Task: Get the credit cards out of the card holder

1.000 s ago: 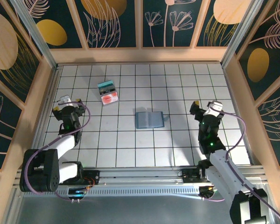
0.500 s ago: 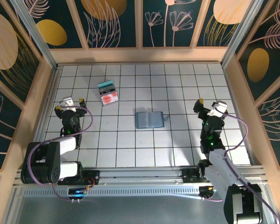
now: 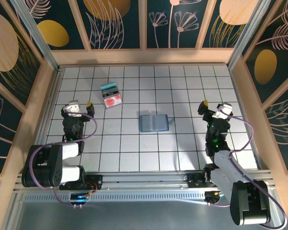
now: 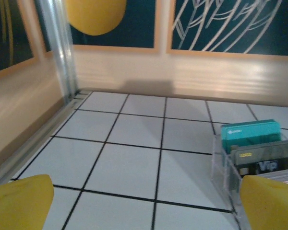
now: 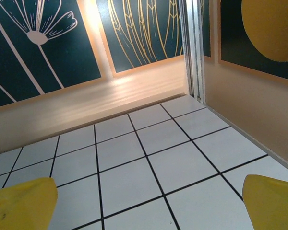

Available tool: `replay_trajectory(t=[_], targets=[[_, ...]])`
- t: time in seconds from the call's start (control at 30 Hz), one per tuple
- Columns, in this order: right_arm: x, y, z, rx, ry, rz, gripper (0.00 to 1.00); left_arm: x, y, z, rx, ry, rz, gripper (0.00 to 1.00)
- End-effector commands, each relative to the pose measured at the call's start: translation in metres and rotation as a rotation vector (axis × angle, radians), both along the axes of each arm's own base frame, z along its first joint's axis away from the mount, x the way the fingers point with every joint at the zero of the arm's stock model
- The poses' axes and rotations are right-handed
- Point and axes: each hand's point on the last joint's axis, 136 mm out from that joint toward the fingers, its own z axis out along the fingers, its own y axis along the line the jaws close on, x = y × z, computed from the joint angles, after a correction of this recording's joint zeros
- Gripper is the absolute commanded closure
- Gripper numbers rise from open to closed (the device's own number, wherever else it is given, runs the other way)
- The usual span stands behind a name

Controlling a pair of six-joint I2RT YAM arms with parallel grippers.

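Both end effectors stand wide apart with nothing between their fingers. From the top external camera, the left end effector (image 3: 77,106) hangs over the left side of the white tiled counter (image 3: 182,153), and the right end effector (image 3: 214,107) over the right side. The card holder (image 3: 153,122) lies opened flat near the middle of the counter, between the two arms and well apart from both. Whether cards sit in it cannot be told from this height. A clear stand (image 3: 111,95) with teal and red-pink cards sits farther back and to the left.

From the left wrist camera, the left end effector (image 4: 144,206) shows its yellow fingertips (image 4: 19,201) at the lower corners. The clear stand (image 4: 224,168) is at right, holding an upright teal card (image 4: 252,134) and a grey card (image 4: 264,160).

From the right wrist camera, the right end effector (image 5: 146,206) shows its yellow fingertips (image 5: 271,201) spread over bare tiles near the wooden corner wall (image 5: 86,108).
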Motion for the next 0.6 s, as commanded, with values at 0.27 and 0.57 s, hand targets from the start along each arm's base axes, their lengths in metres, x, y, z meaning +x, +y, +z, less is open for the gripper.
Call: replay_trajectory(t=[0.27,0.57], targets=[[0.0,-0.002,0.003,0.016,-0.048,0.003,0.01,0.005,-0.025,-0.007,0.043,-0.046,-0.14,0.01],[-0.003,-0.005,-0.003,0.003,-0.078,0.003,0.01,0.016,0.015,-0.015,-0.027,0.002,0.105,0.01]])
